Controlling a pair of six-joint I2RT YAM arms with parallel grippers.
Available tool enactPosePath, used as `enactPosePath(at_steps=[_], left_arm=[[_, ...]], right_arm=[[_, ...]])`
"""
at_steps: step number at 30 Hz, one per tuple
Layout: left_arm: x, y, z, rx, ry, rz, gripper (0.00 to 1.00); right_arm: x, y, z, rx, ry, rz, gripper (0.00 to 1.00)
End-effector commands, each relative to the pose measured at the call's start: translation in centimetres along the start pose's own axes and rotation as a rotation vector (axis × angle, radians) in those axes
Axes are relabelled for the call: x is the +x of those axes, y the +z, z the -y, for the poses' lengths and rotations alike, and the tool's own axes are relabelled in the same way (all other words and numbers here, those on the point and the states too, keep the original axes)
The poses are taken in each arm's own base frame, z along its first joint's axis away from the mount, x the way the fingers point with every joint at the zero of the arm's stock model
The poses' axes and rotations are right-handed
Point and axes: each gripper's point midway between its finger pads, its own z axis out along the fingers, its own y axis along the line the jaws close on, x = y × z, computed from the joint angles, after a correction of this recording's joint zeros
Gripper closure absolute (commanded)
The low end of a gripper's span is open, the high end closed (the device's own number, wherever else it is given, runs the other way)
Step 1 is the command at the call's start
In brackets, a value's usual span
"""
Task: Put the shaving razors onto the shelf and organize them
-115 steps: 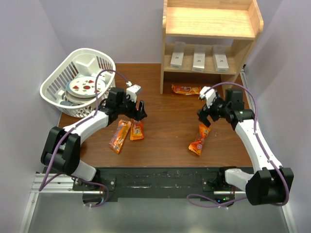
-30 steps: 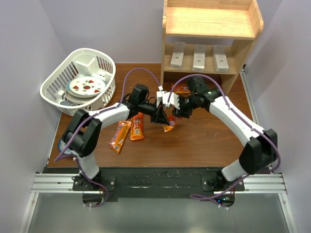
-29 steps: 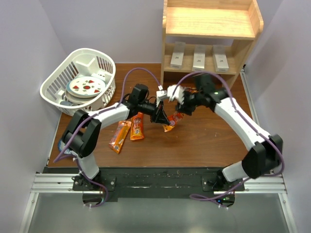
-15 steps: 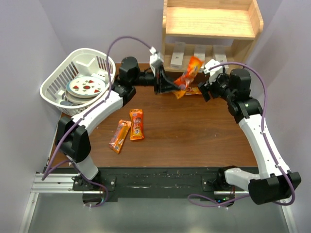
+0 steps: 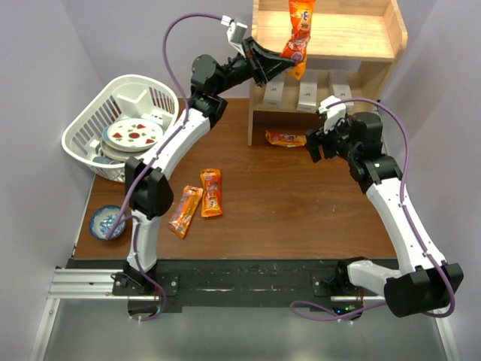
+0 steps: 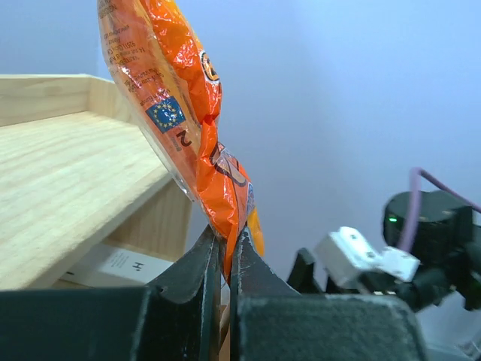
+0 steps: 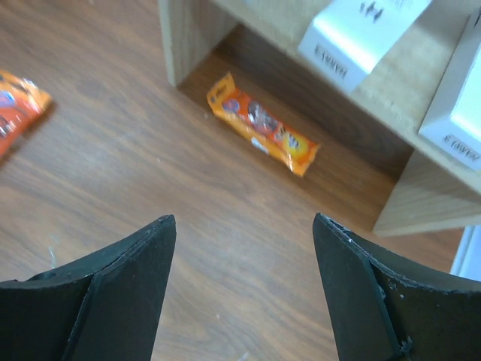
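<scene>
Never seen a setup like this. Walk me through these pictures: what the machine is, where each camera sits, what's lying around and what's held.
Two robot arms are bolted at the near edge of a table. One picture looks down from above; the other two come from a camera on each wrist. The left end effector is shut on an orange razor packet, held up by the top level of the wooden shelf. The right end effector is open and empty. Three white boxes sit on the lower level. A white basket holds plates; more packets lie loose.
</scene>
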Motion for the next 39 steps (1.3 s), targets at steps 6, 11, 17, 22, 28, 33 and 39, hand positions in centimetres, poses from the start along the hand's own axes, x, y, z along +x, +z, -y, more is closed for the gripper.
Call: enactPosePath(at_steps=[6,11,17,22,28,33,39], left_arm=[[-3.7,0.6,-3.5,-0.11,0.008,0.141,1.0],[-2.6,0.5,-5.1,-0.129,-0.057,0.148,1.0],[-1.6,0.3,-6.7,-0.181,-0.198,0.159,0.99],[-0.9,0.3,-7.4,-0.19,-0.253,0.17,0.75],[-1.5,0.1,-8.0,-0.217,-0.281,0.204,0.65],[-2.0,-0.2,-7.7,-0.214,-0.311,0.209,0.48],[-1.7,-0.3,-7.1,-0.204,-0.329,0.192,0.45]], right_arm=[[-11.4,-2.2,0.0,-0.057,-0.026,0.343,0.23],[-12.1,-1.6,0.8,-0.033,-0.032,0.344,0.23],[-12.5,-1.7,1.0,-0.026,-0.006,0.349,0.23],[-13.0,-1.2,1.3,-0.019,0.0,0.351,0.22],[-12.6,-0.5,1.6,-0.013,0.004,0.339,0.22],[-12.9,0.3,1.6,-0.021,0.012,0.35,0.22],[-14.1,0.9,2.3,-0.008,0.006,0.378,0.22]])
